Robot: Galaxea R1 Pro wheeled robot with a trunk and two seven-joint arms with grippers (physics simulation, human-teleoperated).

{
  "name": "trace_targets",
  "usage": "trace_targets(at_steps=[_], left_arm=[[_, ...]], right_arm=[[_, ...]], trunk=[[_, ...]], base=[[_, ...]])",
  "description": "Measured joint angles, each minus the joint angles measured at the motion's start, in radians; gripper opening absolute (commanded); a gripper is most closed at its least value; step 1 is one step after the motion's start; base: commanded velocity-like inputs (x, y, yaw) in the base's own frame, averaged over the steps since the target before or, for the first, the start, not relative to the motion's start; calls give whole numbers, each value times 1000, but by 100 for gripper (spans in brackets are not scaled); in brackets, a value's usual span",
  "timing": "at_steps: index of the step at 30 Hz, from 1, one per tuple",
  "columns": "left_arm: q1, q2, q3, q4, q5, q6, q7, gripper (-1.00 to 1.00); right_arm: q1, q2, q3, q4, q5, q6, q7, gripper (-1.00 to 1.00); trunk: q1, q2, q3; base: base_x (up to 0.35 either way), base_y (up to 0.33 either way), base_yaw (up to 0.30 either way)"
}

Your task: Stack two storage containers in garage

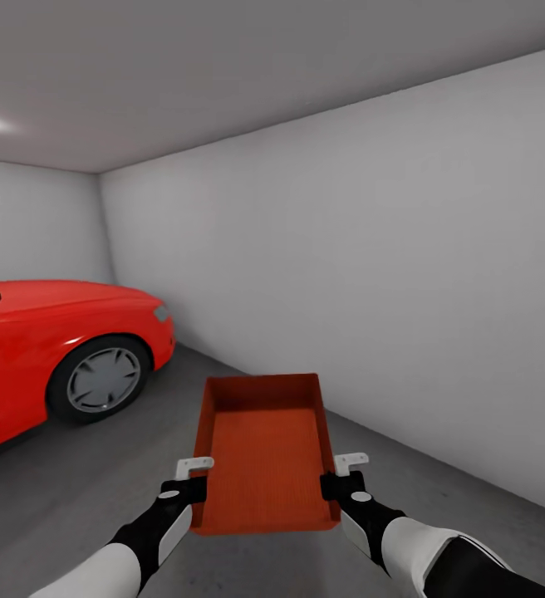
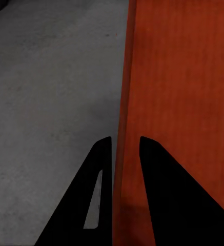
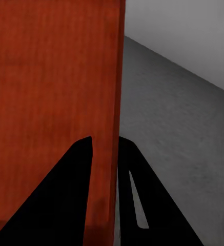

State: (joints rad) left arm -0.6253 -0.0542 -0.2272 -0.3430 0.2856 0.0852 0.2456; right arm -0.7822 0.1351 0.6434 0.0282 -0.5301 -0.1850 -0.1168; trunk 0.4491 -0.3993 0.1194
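Storage container point(image 1: 266, 453) carried in the garage
Left fingers point(image 2: 104, 169) and right fingers point(image 3: 83, 169) each pinch one side wall, above the floor point(image 1: 81, 482)

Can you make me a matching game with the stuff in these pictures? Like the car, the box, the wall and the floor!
Things:
1. car
2. box
3. wall
4. floor

Matches:
A. held between both grippers
B. dark grey and speckled
C. parked on the left, bright red
D. plain white, on the right

Pairs: 1-C, 2-A, 3-D, 4-B

The left gripper and right gripper each pinch one side wall of the box.
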Motion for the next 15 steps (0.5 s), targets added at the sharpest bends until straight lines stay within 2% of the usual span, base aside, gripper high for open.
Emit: trace_targets(at_steps=[15], left_arm=[[0,-1,0,0,0,0,1,-100]], right_arm=[[0,-1,0,0,0,0,1,-100]], trunk=[[0,0,0]], base=[[321,0,-250]])
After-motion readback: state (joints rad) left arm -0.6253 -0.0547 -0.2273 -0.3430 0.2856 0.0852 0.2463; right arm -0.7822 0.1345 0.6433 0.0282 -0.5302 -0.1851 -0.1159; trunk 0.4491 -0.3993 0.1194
